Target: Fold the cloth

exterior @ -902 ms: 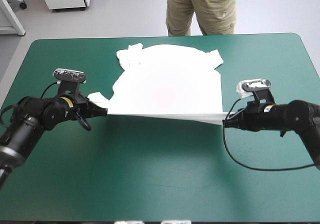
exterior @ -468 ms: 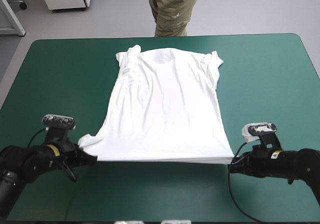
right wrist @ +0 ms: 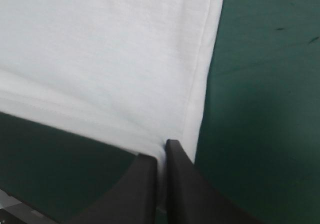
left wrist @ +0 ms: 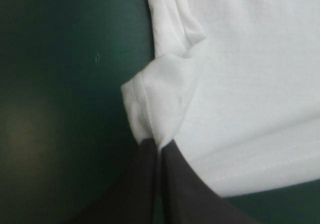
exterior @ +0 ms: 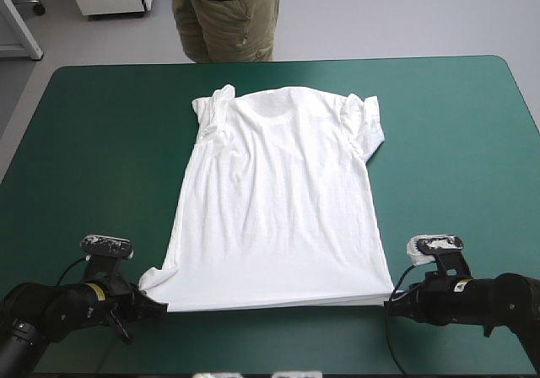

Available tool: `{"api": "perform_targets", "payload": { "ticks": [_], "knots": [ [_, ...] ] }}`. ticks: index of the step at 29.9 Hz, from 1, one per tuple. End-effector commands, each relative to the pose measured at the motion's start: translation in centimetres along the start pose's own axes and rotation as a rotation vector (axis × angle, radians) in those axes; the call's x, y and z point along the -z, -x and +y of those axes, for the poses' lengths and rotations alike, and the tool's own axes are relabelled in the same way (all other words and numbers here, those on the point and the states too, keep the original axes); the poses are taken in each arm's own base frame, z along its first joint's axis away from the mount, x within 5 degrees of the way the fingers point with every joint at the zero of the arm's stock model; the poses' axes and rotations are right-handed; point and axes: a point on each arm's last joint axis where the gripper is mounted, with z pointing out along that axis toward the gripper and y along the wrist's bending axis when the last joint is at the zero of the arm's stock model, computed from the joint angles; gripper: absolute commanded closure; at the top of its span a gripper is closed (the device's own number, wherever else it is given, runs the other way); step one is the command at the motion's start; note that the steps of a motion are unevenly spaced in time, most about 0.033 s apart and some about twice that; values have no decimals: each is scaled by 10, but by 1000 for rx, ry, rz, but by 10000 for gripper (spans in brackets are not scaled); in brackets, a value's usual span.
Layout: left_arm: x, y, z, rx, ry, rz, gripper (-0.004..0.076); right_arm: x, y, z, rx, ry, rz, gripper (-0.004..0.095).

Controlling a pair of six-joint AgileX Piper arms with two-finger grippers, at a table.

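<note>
The white T-shirt (exterior: 278, 201) lies spread flat on the teal-green cover, collar and sleeves toward the far edge, hem near the front edge. My left gripper (exterior: 160, 304) is shut on the hem's left corner, which bunches into a small fold (left wrist: 160, 96) just ahead of my black fingers (left wrist: 145, 184). My right gripper (exterior: 390, 299) is shut on the hem's right corner. In the right wrist view the T-shirt (right wrist: 110, 54) spreads ahead of the right gripper (right wrist: 161, 151), its side seam running away from the fingertips.
Bare teal-green cover (exterior: 101, 142) lies on both sides of the T-shirt. A narrow strip of cover separates the hem from the table's front edge. A person stands beyond the far edge, away from the table top.
Both grippers have pulled the hem toward the front edge. The T-shirt, earlier bunched short with the hem lifted, is now stretched out long and flat.
</note>
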Motion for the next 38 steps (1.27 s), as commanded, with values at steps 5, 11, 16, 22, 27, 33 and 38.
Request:
{"api": "perform_targets", "payload": {
  "ticks": [5,11,16,22,27,33,38],
  "knots": [
    [-2,4,2,-18,21,-12,729,-1,8,-2,2,-15,-2,900],
    [-2,4,2,-21,26,-12,505,-2,11,-1,8,5,-26,677],
    [2,11,2,-12,24,-61,202,0,14,-1,15,-2,-46,492],
    [28,43,-3,8,9,-252,196,26,42,10,90,-6,-167,493],
    [37,83,-6,6,7,-304,196,65,70,24,169,-24,-301,493],
    [17,152,-9,-4,18,-330,196,105,104,37,289,-82,-558,493],
    [-16,214,-12,3,19,-278,196,109,121,36,278,-94,-647,494]
  ]
}}
